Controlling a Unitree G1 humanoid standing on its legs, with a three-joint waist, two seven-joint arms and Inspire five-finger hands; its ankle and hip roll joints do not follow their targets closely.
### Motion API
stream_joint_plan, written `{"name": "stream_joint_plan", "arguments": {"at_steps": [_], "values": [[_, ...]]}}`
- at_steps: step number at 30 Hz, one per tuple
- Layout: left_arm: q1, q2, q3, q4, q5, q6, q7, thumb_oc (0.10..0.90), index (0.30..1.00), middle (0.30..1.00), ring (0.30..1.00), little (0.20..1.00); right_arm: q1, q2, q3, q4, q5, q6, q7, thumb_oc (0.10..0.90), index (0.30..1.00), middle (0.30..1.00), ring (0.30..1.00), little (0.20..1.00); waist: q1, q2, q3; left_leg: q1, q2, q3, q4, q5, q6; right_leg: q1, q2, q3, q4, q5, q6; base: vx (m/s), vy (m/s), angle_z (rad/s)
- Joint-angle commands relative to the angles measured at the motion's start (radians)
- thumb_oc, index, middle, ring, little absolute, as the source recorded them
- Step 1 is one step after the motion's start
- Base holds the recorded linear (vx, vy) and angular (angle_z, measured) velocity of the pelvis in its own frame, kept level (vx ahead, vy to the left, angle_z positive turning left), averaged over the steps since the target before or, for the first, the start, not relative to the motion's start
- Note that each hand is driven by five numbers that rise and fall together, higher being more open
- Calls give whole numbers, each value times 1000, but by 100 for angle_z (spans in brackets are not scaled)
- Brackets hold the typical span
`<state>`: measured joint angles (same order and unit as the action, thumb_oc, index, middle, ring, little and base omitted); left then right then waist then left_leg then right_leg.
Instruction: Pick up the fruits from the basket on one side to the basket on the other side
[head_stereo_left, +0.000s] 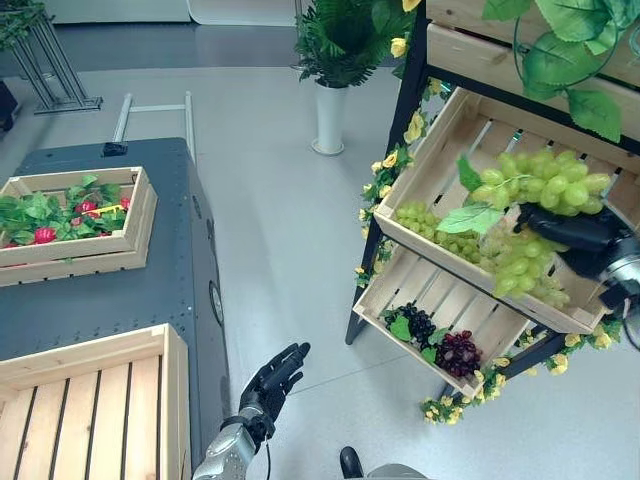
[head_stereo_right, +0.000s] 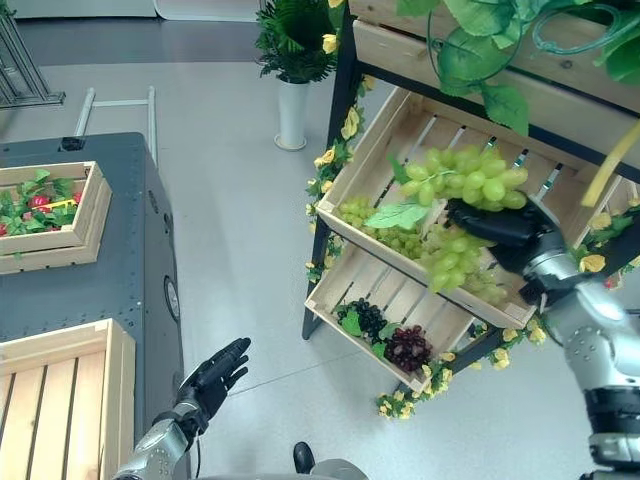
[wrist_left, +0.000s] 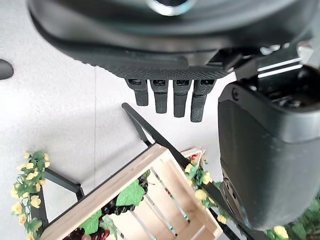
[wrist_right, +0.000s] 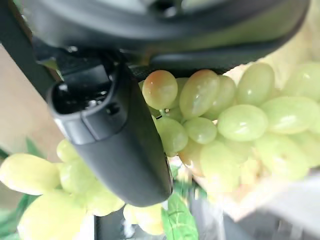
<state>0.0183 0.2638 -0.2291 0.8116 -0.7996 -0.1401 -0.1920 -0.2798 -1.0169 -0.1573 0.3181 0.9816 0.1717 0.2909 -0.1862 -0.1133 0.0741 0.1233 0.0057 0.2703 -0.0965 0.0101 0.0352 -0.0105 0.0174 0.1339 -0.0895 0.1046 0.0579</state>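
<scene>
A wooden crate (head_stereo_left: 440, 150) on the shelf's middle tier holds green grapes. My right hand (head_stereo_left: 572, 232) reaches into it from the right and is shut on one bunch of green grapes (head_stereo_left: 545, 180), with more bunches (head_stereo_left: 520, 265) lying below. In the right wrist view the thumb (wrist_right: 120, 145) curls over the grapes (wrist_right: 200, 95) pressed to the palm. An empty slatted crate (head_stereo_left: 100, 400) sits at the near left on the grey table (head_stereo_left: 120, 300). My left hand (head_stereo_left: 272, 380) hangs open beside that table, fingers (wrist_left: 165, 95) straight.
The lower shelf crate (head_stereo_left: 440, 290) holds dark grapes (head_stereo_left: 458, 352). A crate of strawberries and leaves (head_stereo_left: 75, 215) sits farther back on the table. A potted plant in a white vase (head_stereo_left: 330, 115) stands behind. Bare floor separates table and shelf.
</scene>
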Motion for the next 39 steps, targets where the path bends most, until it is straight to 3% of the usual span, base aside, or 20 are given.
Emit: {"name": "stream_joint_plan", "arguments": {"at_steps": [1, 10, 16, 22, 27, 34, 35, 36, 37, 39], "values": [[-82, 28, -35, 7, -24, -36, -61, 800, 900, 900, 900, 900, -243, -102, -77, 83, -20, -133, -6, 400, 300, 300, 300, 300, 43, -13, -82, -14, -15, -72, 9, -94, 1, 48, 35, -46, 2, -26, 21, -4, 3, 3], [-105, 22, -39, 18, -8, -36, -67, 800, 900, 900, 900, 900, -367, -174, 83, 219, -271, -182, -18, 400, 300, 300, 300, 300, 58, -19, -82, -9, -17, -83, 9, -93, 2, 54, 33, -53, 2, -28, 17, 5, 0, 1], [-114, 18, -36, 20, -11, -32, -64, 800, 900, 900, 900, 900, -400, -195, 173, 281, -354, -146, 8, 400, 300, 300, 300, 300, 66, -22, -76, -11, -19, -86, 9, -89, 2, 52, 30, -58, 2, -27, 16, 2, 2, 3], [-119, 22, -33, 24, -10, -28, -80, 800, 900, 900, 900, 900, -403, -152, 212, 339, -362, -141, -1, 400, 300, 300, 300, 300, 79, -23, -68, -12, -20, -92, 9, -88, 4, 54, 28, -65, 2, -27, 15, 0, 0, 0], [-124, 21, -37, 11, 6, -34, -108, 800, 900, 900, 900, 900, -385, -114, 236, 357, -465, -148, -57, 400, 300, 300, 300, 300, 83, -17, -60, -9, -22, -94, 9, -89, 5, 56, 27, -66, 2, -28, 12, 0, 0, 0], [-136, 31, -60, -14, 20, -30, -142, 800, 900, 900, 900, 900, -380, -67, 253, 372, -481, -100, -89, 400, 300, 300, 300, 300, 85, -4, -48, -6, -24, -92, 9, -90, 7, 59, 23, -65, 2, -29, 11, 0, 0, 0], [-137, 32, -66, -17, 21, -29, -149, 800, 900, 900, 900, 900, -386, -64, 259, 375, -480, -90, -86, 428, 342, 342, 342, 342, 85, -3, -46, -6, -25, -93, 9, -89, 7, 59, 23, -65, 2, -29, 10, 0, 0, 0], [-137, 33, -68, -19, 22, -28, -153, 800, 900, 900, 900, 900, -386, -63, 261, 375, -481, -89, -84, 734, 801, 801, 801, 801, 86, -2, -46, -7, -26, -93, 9, -89, 7, 59, 23, -65, 2, -29, 10, 0, 0, 0], [-135, 34, -69, -24, 24, -26, -158, 800, 900, 900, 900, 900, -384, -60, 263, 375, -485, -87, -83, 800, 900, 900, 900, 900, 86, -1, -45, -7, -27, -93, 9, -90, 8, 58, 22, -64, 2, -30, 10, 0, 0, 0], [-129, 36, -71, -32, 20, -23, -165, 800, 900, 900, 900, 900, -376, -54, 263, 363, -487, -82, -87, 800, 900, 900, 900, 900, 84, 3, -44, -5, -27, -91, 9, -91, 9, 59, 23, -62, 2, -30, 8, 0, 0, 0]]}}
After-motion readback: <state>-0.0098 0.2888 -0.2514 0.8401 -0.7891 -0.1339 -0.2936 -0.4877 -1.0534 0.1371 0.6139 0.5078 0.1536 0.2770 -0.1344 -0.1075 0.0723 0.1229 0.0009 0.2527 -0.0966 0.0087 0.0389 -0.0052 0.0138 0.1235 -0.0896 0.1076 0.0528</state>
